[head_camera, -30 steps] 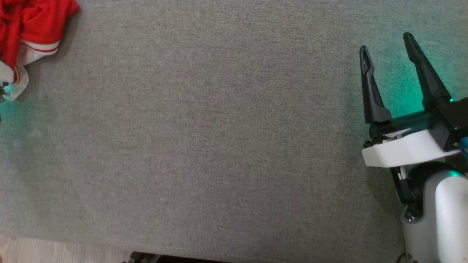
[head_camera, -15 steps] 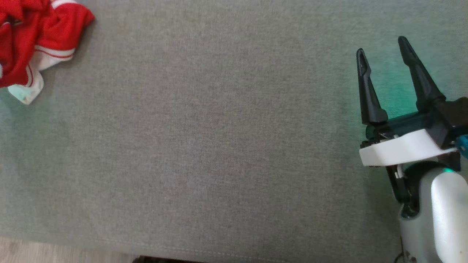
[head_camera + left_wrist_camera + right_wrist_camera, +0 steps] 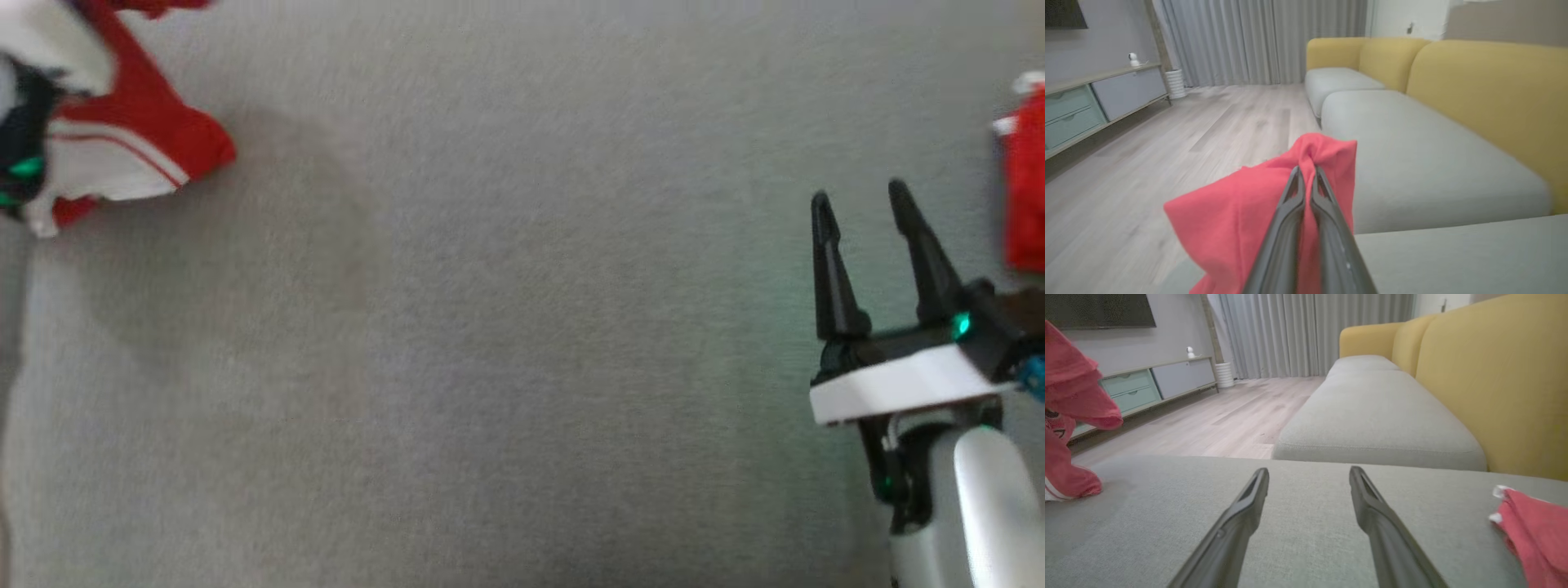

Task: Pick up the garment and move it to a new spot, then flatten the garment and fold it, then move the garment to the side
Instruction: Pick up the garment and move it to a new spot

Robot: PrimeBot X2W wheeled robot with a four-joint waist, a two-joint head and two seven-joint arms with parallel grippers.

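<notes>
Between left fingers (image 3: 1286, 212), garment (image 3: 1229, 216) now seemingly off the cushion (image 3: 522, 327).

Left pincer (image 3: 1306, 170) pinches red garment (image 3: 1229, 220), seemingly above grey cushion (image 3: 1433, 163).

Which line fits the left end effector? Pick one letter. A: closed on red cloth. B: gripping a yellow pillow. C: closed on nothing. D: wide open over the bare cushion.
A: in the left wrist view, the left end effector has its two fingers pressed together, with a bunch of the red garment caught between them.
</notes>
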